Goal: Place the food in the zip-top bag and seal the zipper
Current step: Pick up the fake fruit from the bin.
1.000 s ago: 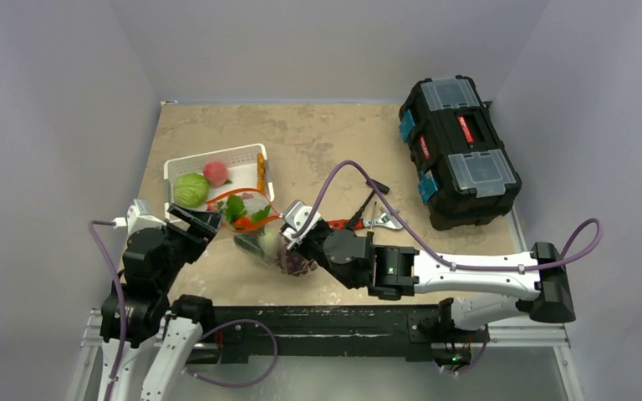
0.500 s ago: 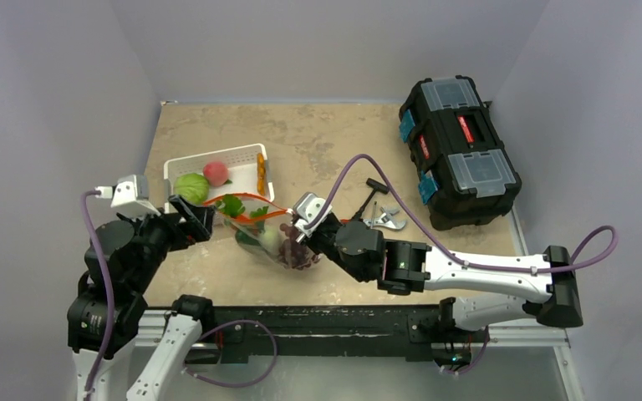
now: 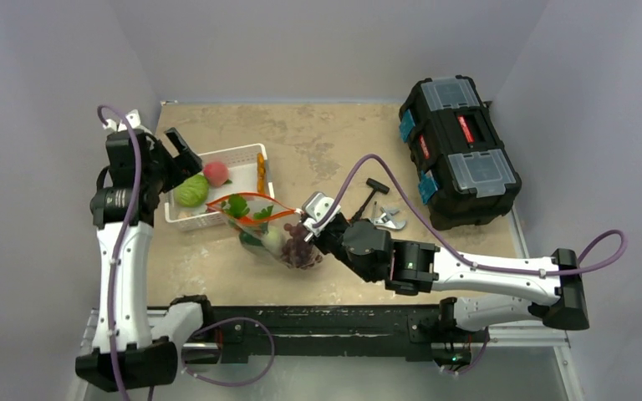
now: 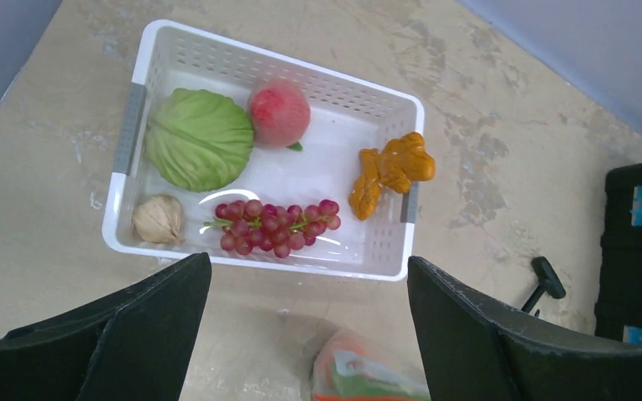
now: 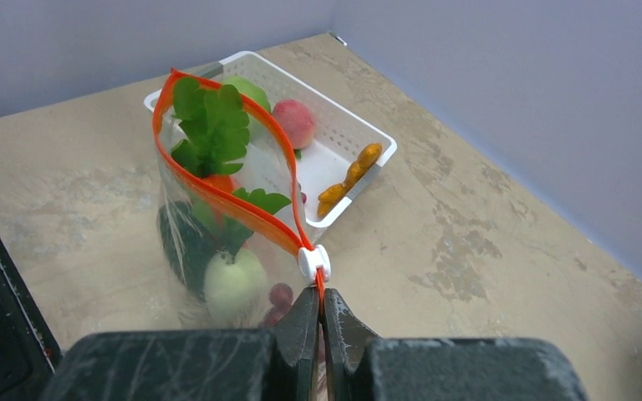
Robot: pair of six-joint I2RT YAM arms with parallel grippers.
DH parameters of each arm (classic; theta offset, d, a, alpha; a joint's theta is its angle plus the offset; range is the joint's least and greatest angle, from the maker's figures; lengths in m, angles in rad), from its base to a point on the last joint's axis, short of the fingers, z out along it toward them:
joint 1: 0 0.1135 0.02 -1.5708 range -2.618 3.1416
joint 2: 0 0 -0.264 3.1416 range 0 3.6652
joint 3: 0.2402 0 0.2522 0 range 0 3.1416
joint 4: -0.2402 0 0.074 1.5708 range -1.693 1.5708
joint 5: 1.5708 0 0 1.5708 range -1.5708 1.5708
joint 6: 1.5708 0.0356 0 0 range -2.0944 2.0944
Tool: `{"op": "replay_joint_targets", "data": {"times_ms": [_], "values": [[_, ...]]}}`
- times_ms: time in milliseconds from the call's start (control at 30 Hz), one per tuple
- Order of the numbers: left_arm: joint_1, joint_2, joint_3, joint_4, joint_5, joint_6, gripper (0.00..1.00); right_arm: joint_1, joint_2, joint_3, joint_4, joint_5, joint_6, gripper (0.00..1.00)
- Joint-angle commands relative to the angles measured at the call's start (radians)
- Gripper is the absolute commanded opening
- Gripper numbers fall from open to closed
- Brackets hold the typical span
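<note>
Zip-top bag (image 5: 242, 242), one, stands near a basket (image 4: 217, 54) holding five food pieces (image 4: 199, 139).

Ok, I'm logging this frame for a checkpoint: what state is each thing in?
Clear crinkly plastic zip-top bag: upright, mouth open, partly filled.
Red-orange zipper strip: unsealed.
White slatted basket: holds toy produce.
Black toolbox: lid closed.
Left hand: open, empty, above basket.
Right hand: shut on zipper strip end.

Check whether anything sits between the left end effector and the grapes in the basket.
Nothing visible does. The open left end effector hangs above the basket; the grapes lie uncovered inside it.
</note>
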Motion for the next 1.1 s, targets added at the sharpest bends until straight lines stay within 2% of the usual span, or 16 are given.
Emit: {"op": "replay_joint_targets", "data": {"times_ms": [0, 233, 300, 433, 533, 667, 833, 1067], "values": [[0.079, 0.132, -0.002, 0.100, 0.096, -0.028, 0.85, -0.003, -0.053, -0.002, 0.028, 0.044, 0.020, 0.00], [0.087, 0.409, 0.005, 0.064, 0.129, 0.092, 0.75, -0.002, -0.098, -0.017, 0.028, 0.045, 0.021, 0.00], [0.087, 0.445, -0.022, 0.060, 0.098, 0.122, 0.75, -0.003, -0.104, -0.019, 0.028, 0.046, 0.022, 0.00], [0.086, 0.497, -0.044, 0.046, 0.143, 0.118, 0.72, -0.003, -0.109, -0.029, 0.037, 0.041, 0.025, 0.00], [0.054, 0.540, -0.067, 0.066, 0.174, 0.072, 0.65, -0.004, -0.104, -0.026, 0.033, 0.034, 0.026, 0.00], [0.021, 0.612, -0.086, 0.058, 0.141, -0.070, 0.60, -0.003, -0.109, -0.032, 0.039, 0.026, 0.030, 0.00], [0.025, 0.581, -0.142, 0.115, 0.039, -0.201, 0.60, -0.003, -0.105, -0.024, 0.032, 0.019, 0.031, 0.00], [0.036, 0.650, -0.122, 0.030, -0.024, -0.323, 0.64, -0.004, -0.091, -0.016, 0.032, 0.012, 0.029, 0.00]]}}
